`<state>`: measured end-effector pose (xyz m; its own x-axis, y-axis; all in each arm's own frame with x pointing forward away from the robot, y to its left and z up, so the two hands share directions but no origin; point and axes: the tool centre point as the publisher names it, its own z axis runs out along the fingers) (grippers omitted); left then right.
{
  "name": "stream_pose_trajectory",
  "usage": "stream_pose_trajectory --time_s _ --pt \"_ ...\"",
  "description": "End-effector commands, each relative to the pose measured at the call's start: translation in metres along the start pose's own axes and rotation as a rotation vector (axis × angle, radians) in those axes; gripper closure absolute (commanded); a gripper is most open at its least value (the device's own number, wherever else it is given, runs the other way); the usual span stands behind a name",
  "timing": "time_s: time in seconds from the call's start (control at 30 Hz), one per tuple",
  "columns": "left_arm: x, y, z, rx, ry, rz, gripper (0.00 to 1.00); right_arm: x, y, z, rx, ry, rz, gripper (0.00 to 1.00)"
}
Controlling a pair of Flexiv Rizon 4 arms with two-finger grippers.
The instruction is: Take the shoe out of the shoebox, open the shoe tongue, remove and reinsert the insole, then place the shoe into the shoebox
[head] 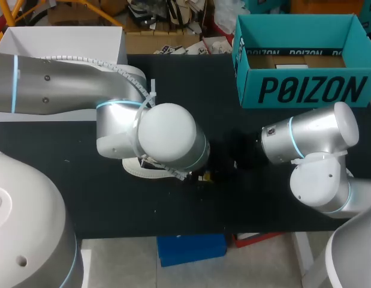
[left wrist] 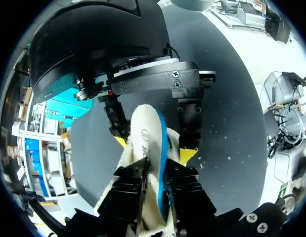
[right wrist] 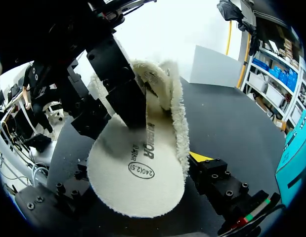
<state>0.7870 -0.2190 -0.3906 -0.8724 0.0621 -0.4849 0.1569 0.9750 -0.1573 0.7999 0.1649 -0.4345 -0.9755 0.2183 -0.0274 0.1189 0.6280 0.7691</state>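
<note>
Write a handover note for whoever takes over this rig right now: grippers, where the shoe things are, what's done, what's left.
Left gripper: shut on the insole, holding it up off the table.
Right gripper: fingers either side of the shoe, clamping it.
Shoe: on the table under the left arm, mostly hidden.
Shoebox: far right of the table, no shoe in it.
Done: shoe out, insole apparently out.
Left: reinsert insole, return shoe to shoebox.

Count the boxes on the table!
2. The open teal cardboard shoebox sits at the table's far right corner; the white cardboard box sits at the far left corner. More may be hidden.
</note>
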Motion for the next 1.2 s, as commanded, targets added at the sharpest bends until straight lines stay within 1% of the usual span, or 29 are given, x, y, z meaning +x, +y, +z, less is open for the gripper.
stream_pose_trajectory --time_s 0.03,0.2,0.47,0.57,0.7,0.87,1.0,1.03,1.07,1.13,1.17,1.2 --pt "0.002 0.005 -0.005 0.006 0.004 0.002 1.00 0.000 -0.002 0.002 0.003 -0.001 0.001 1.00" --pt "0.004 0.013 -0.020 0.013 0.002 -0.003 1.00 0.000 -0.002 0.002 0.003 -0.001 0.001 1.00" --pt "0.007 0.023 -0.064 0.109 0.021 -0.029 1.00 0.000 -0.002 0.002 0.003 -0.001 0.001 1.00" --pt "0.008 0.025 -0.082 0.156 0.048 -0.044 1.00 0.000 -0.002 0.002 0.003 -0.001 0.001 1.00" --pt "0.005 0.024 -0.113 0.259 0.101 -0.071 1.00 0.000 -0.002 0.002 0.003 -0.001 0.001 1.00" --pt "-0.002 0.017 -0.160 0.417 0.171 -0.120 1.00 0.000 -0.002 0.002 0.003 -0.001 0.001 1.00" --pt "-0.011 0.011 -0.199 0.538 0.197 -0.172 1.00 0.000 -0.002 0.002 0.003 -0.001 0.001 1.00" --pt "-0.014 0.010 -0.207 0.570 0.219 -0.194 1.00 0.000 -0.002 0.002 0.003 -0.001 0.001 1.00" --pt "-0.016 0.010 -0.212 0.582 0.226 -0.217 1.00 0.000 -0.002 0.002 0.003 -0.001 0.001 1.00" --pt "-0.021 0.008 -0.227 0.638 0.239 -0.241 1.00 0.000 -0.002 0.002 0.003 -0.001 0.001 1.00" --pt "-0.027 0.007 -0.240 0.677 0.246 -0.283 1.00 0.000 -0.002 0.002 0.003 -0.001 0.001 1.00" --pt "-0.027 0.007 -0.240 0.677 0.246 -0.283 1.00 0.000 -0.002 0.002 0.003 -0.001 0.001 1.00"
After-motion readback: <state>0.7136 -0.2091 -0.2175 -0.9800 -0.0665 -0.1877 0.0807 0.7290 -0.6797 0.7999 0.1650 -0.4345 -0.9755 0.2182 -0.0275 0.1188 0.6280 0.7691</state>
